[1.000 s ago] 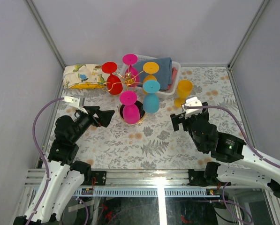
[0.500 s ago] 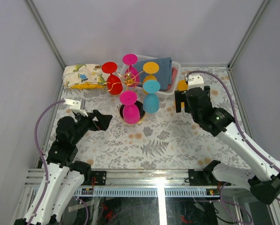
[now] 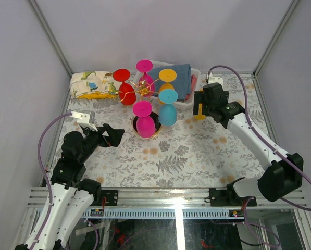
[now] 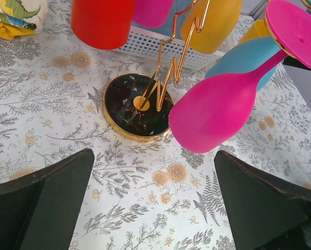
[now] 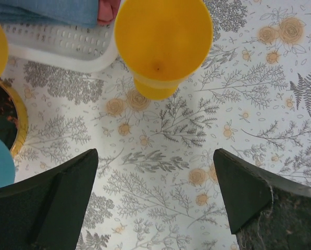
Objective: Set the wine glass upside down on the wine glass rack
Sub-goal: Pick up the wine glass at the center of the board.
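The top camera looks steeply down from high over the near edge, taking in the whole counter (image 3: 186,156). The left wrist camera sits low and close, facing the rack (image 4: 171,67) between the tips of the left claw (image 4: 153,152). The right wrist camera looks almost straight down, close over a yellow glass (image 5: 163,44). All three views catch the white basket (image 5: 61,49) and the rack's dark base.

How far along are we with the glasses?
Done: five glasses hang upside down on the rack. In hand: nothing; the right pincer hovers open above the yellow glass, which stands upright beside the white basket. Remaining: grasp it, invert it, hang it. Left pincer is open, empty.
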